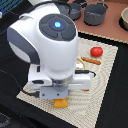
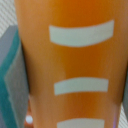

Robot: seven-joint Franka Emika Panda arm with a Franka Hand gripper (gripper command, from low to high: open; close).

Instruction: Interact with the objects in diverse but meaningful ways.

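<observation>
Down at the lower middle of the exterior view, the tool [image 1: 60, 98] sits over an orange-brown bread loaf [image 1: 61, 103] on the woven mat [image 1: 102, 95]. Close up, the loaf [image 2: 75, 65] fills the frame, its long axis running top to bottom, pale stripes crossing it. A grey pad [image 2: 12, 80] presses its side, so the tool looks clenched on the loaf. A red tomato [image 1: 96, 51] lies toward the upper right. Two grey pots [image 1: 95, 14] stand at the top; their contents cannot be told.
</observation>
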